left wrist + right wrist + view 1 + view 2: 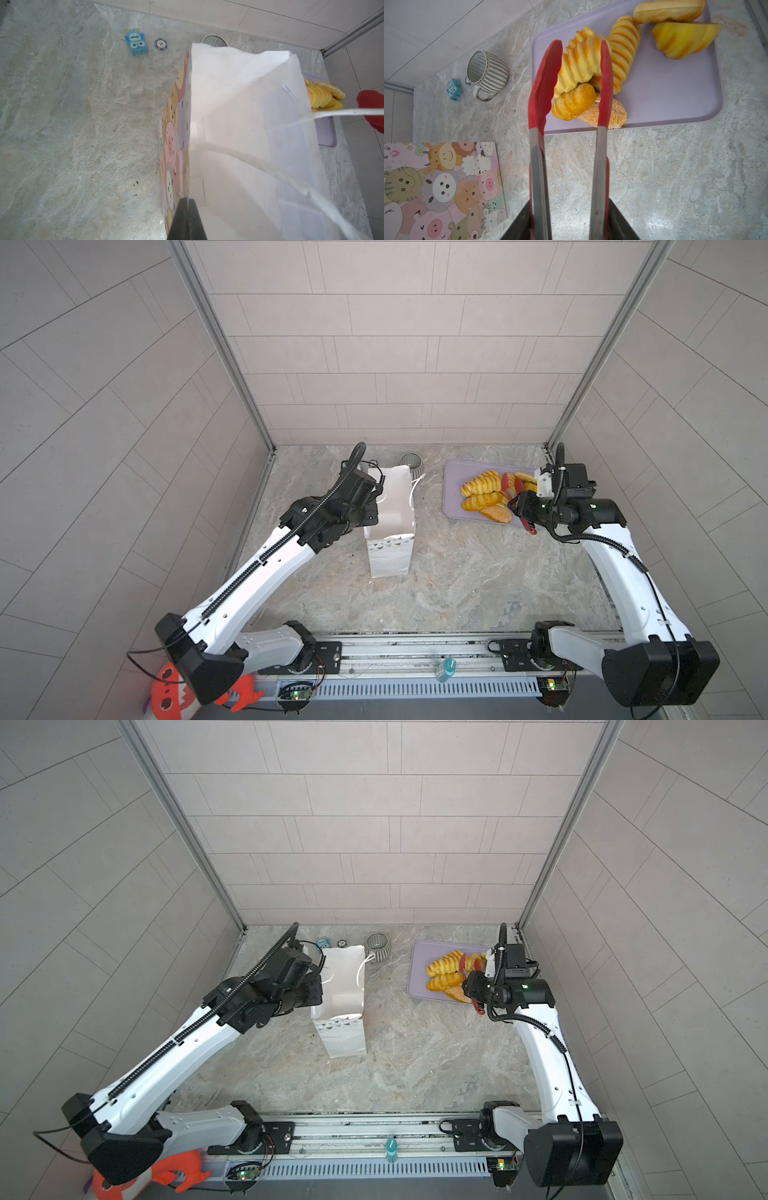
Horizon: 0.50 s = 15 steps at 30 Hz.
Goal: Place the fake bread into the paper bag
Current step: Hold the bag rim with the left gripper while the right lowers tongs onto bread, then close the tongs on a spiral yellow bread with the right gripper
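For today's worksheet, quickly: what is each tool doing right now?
Left tool: closed on the rim of the paper bag.
Right tool: closed on the tongs.

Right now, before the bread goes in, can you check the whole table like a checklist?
Surface: marble table, small dark specks.
Job's things: fake bread piled on lilac tray; paper bag upright, open, no bread seen inside.
Clutter: striped mug, blue owl toy, poker chip behind the bag.
Grippers: left gripper shut on the bag's rim; right gripper holds tongs, red tips straddling a loaf.
Cables: black cable loops by the right wrist.
Surroundings: tiled walls.
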### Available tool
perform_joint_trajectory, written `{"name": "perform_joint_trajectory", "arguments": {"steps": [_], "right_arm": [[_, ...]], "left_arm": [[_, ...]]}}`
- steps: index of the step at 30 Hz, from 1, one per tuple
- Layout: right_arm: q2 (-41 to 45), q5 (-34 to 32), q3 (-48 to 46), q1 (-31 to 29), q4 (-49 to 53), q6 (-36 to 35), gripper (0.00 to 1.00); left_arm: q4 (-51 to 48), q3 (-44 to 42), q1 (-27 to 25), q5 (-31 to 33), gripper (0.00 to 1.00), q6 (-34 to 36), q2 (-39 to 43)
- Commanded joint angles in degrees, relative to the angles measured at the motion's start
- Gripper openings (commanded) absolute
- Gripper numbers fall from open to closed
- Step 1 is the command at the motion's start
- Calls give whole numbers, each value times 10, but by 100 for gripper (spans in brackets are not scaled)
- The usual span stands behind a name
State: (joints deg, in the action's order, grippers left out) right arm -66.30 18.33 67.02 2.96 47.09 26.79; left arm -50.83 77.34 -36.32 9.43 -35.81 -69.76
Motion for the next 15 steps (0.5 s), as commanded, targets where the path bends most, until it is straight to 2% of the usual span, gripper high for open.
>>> {"name": "perform_joint_trajectory", "arguments": {"steps": [1, 4, 5, 9, 12, 15], "right_arm": [[-7, 10, 2, 14, -33, 19, 51], [-25, 12, 2, 23, -45, 32, 51], [-31, 14, 4, 25, -49, 35, 51], [-57, 15, 12, 31, -62, 44, 53], [-71, 15, 17, 35, -71, 52, 54], [-84, 15, 21, 39, -81, 60, 55]], "left_arm": [[-13, 9, 20, -25, 0, 21, 9], [4, -9, 31, -48, 1, 21, 12], [9, -14, 33, -54, 5, 21, 14], [18, -26, 42, -63, 34, 22, 23], [24, -34, 51, -74, 48, 24, 31], [27, -39, 58, -82, 56, 27, 35]]}}
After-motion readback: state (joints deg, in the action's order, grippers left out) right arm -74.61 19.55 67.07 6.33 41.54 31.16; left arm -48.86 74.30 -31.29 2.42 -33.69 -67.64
